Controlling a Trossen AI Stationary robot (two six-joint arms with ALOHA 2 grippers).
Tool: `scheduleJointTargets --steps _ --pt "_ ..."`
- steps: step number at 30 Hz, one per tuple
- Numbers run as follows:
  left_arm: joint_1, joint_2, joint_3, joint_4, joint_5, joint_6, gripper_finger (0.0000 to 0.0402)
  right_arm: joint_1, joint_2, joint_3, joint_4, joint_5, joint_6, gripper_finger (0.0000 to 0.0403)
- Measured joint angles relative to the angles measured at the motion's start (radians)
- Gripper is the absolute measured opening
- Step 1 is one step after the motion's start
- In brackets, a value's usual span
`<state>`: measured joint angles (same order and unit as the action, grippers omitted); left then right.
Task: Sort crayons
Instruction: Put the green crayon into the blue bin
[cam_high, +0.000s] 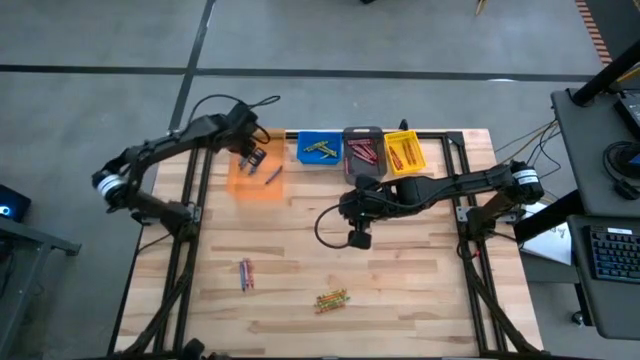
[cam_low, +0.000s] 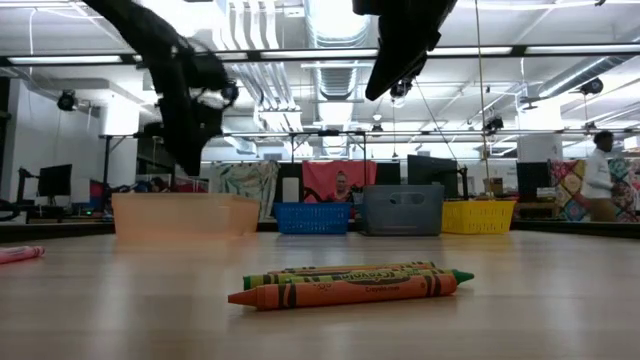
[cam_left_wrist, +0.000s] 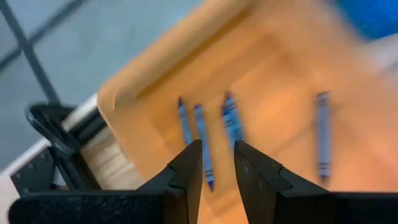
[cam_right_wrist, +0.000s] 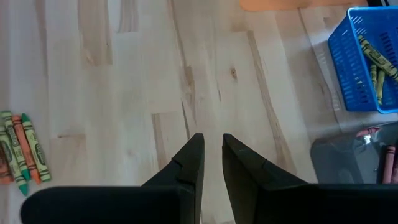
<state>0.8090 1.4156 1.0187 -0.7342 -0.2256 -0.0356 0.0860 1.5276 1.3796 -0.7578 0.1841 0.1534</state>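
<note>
Left gripper (cam_left_wrist: 216, 163) hovering over orange bin (cam_left_wrist: 273, 50), fingers slightly parted, gripping nothing; blue crayons (cam_left_wrist: 231, 118) lying loose just below. Right gripper (cam_right_wrist: 212, 155) hanging narrowly parted, empty, above bare table (cam_right_wrist: 124, 93); green and orange crayons (cam_right_wrist: 22, 152) off to its side. Likely light, stiff, brittle, rolling easily; pinching mid-length across the barrel.

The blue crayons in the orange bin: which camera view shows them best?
The left wrist view: the blue crayons lie separately in the orange bin. The high view shows them tiny; the low view shows only the bin wall; the right wrist view, only the bin's edge.
</note>
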Motion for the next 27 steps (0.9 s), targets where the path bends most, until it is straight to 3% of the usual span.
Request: scheduleJointTargets --steps 6,13,21,27 --pt "-0.192 -0.204 -0.002 0.035 0.0 -0.08 0.0074 0.001 0.006 0.0 0.028 -0.001 0.088 0.0048" --pt "-0.546 -0.416 -0.114 0.31 -0.022 -0.175 0.0074 0.01 0.033 0.0 0.051 -0.009 0.235 0.0048" --pt "-0.991 -0.549 -0.314 0.629 -0.317 -0.239 0.0074 0.081 0.105 0.0 0.068 -0.141 0.304 0.0048" --pt "-1.201 -0.542 -0.407 0.802 -0.497 -0.236 0.0074 0.133 0.157 0.008 0.064 -0.252 0.406 0.0048"
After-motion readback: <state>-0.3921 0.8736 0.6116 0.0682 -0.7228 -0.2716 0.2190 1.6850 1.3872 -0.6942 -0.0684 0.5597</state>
